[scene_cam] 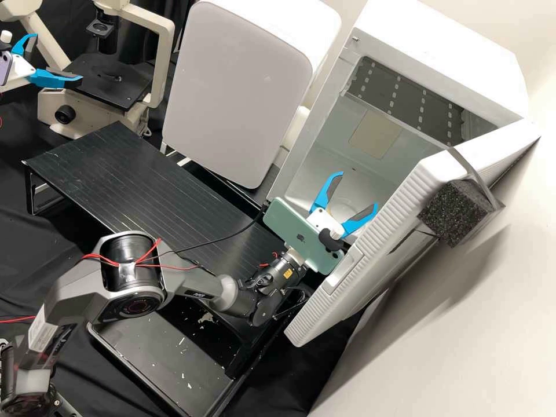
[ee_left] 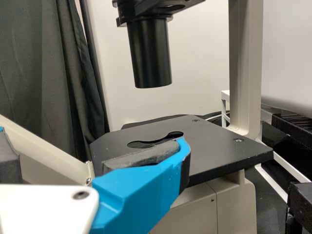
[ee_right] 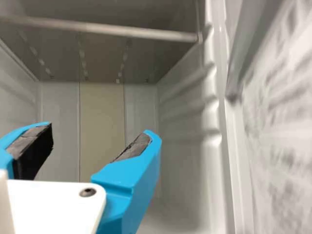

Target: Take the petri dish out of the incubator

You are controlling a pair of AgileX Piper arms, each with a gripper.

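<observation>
I count two grippers and four blue fingers: my left one (scene_cam: 57, 58) at ten o'clock in the high view, my right one (scene_cam: 358, 190) near three o'clock, each spread wide with nothing pinched in it. There is one incubator (scene_cam: 440, 52) toward two o'clock, with one door (scene_cam: 370, 249) standing open and one dark shelf (scene_cam: 408, 95) inside, and one microscope (scene_cam: 165, 58) toward ten o'clock. My right fingers reach through the incubator's doorway, below the shelf. The high view gives me one black foam block (scene_cam: 454, 213) at three o'clock, and a green phone (scene_cam: 298, 231) mounted just behind my right gripper; the right wrist view adds the moulded ridges (ee_right: 209, 102) on the incubator's inner wall. The left wrist view gives me the shaped opening (ee_left: 156, 140) in the microscope's black stage (ee_left: 219, 146), near my left fingers, and a dark curtain (ee_left: 63, 73). A faint, clear round outline on the incubator floor, between my right fingers as the high view has them, looks like the petri dish (scene_cam: 349, 207), though I can't be certain. It seems to lie flat, and being round it points no particular way and has no long axis.
</observation>
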